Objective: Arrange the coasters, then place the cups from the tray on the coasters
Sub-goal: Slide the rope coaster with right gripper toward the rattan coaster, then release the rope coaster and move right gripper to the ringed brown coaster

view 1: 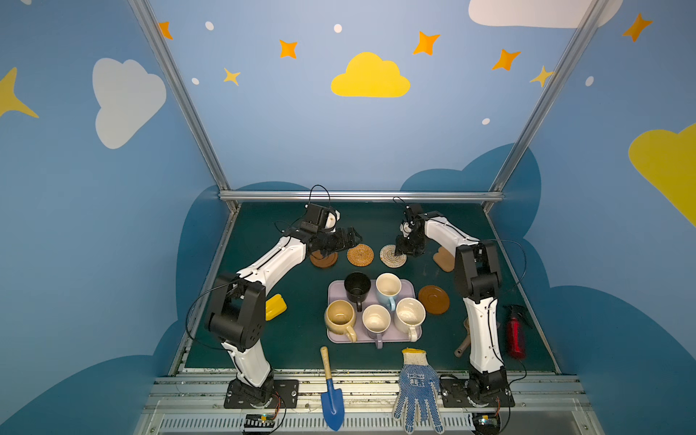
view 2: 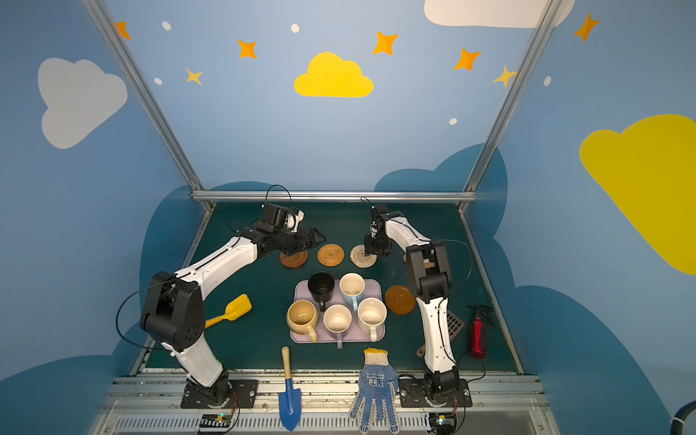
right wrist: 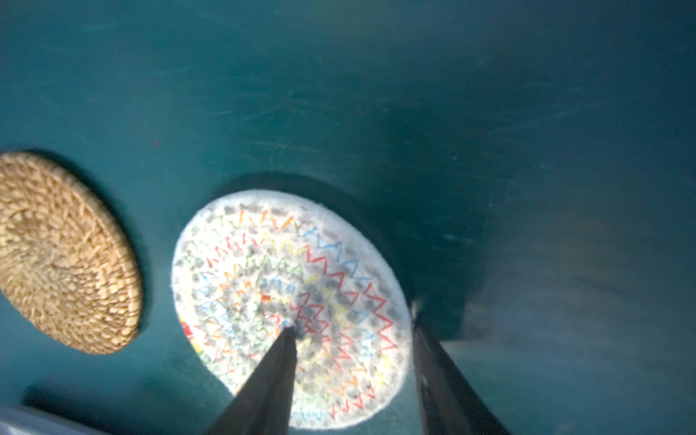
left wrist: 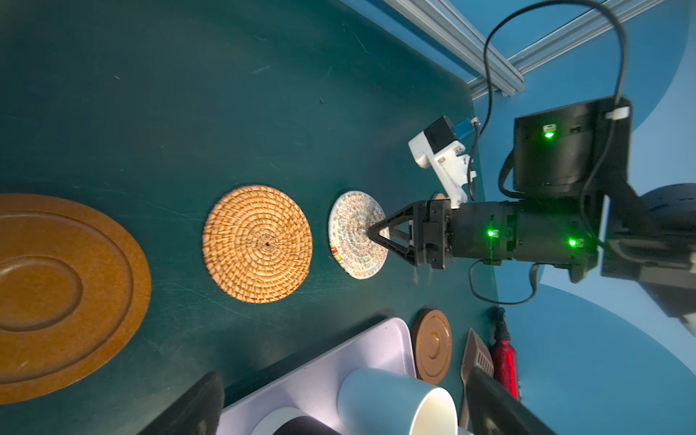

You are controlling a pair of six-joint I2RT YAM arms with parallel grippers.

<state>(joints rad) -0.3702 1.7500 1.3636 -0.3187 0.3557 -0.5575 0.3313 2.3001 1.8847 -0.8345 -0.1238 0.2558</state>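
Note:
Along the back lie a dark-brown coaster [view 1: 324, 260], an orange rattan coaster [view 1: 360, 255], a pale woven coaster [view 1: 389, 260] and a tan cloud-shaped coaster [view 1: 444, 260]. Another brown coaster [view 1: 434, 299] lies right of the tray [view 1: 333, 288]. On the tray stand the black [view 1: 357, 288], light blue [view 1: 388, 288], tan-yellow [view 1: 341, 318], lavender [view 1: 376, 322] and speckled [view 1: 409, 316] cups. My left gripper [view 1: 354, 237] hovers open near the orange rattan coaster, holding nothing. My right gripper [right wrist: 352, 322] is open just above the pale coaster [right wrist: 263, 263], which lies flat; one fingertip is over its centre, the other past its rim.
A yellow scoop [view 1: 275, 307] lies left of the tray. A blue trowel [view 1: 331, 399] and a dotted glove [view 1: 416, 391] lie at the front edge. A red spray bottle [view 1: 515, 339] and a brown tool [view 1: 464, 342] lie beside the right arm.

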